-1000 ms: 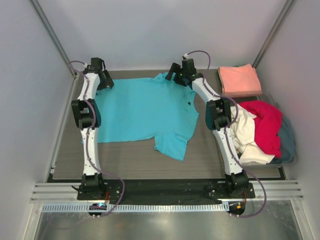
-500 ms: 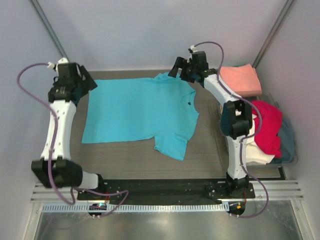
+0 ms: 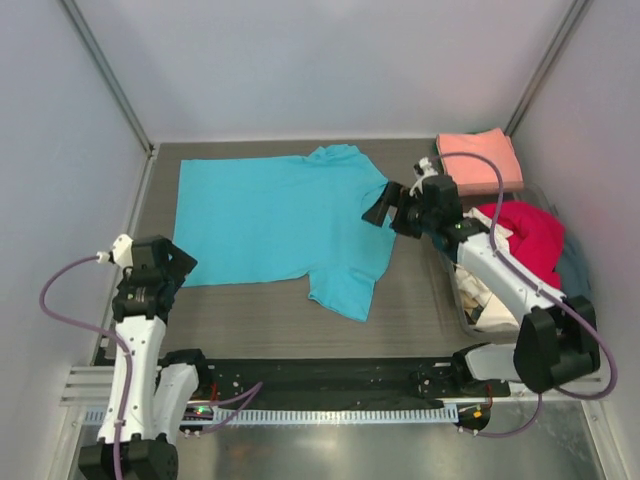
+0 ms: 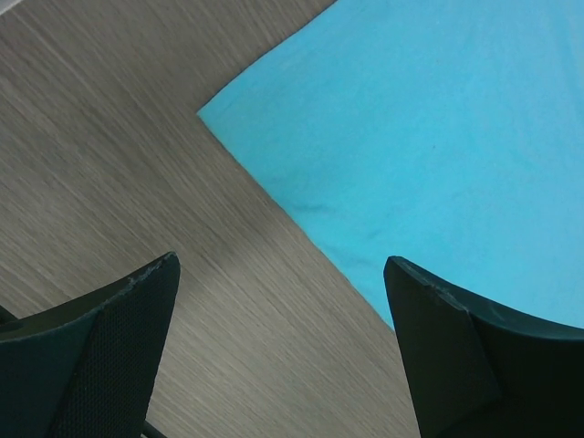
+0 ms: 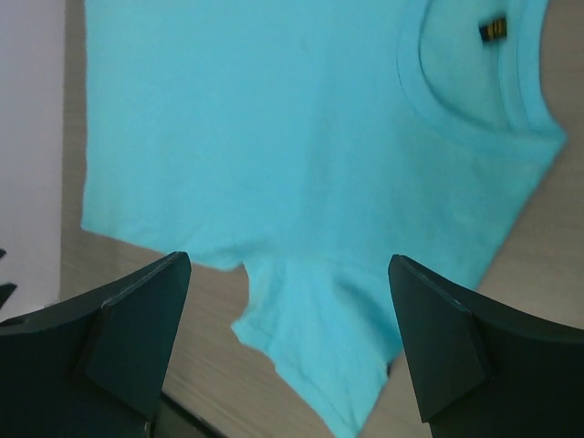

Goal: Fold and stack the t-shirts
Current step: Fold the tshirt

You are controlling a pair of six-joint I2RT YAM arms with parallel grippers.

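Both arms had pulled back toward their bases; the left gripper (image 3: 183, 262) and right gripper (image 3: 378, 208) hung spread wide and empty, apparently clear of the turquoise t-shirt (image 3: 280, 215) on the surface (image 3: 260, 320).

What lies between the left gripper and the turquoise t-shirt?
Only bare table, as the left wrist view shows, between the left gripper and turquoise t-shirt.

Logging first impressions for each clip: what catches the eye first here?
A turquoise t-shirt lies spread flat and unfolded in the middle. Both tools hang open, the left tool by its near-left corner, the right tool by its collar. At the far right a salmon-pink shirt sits folded, beside a red and cream heap.
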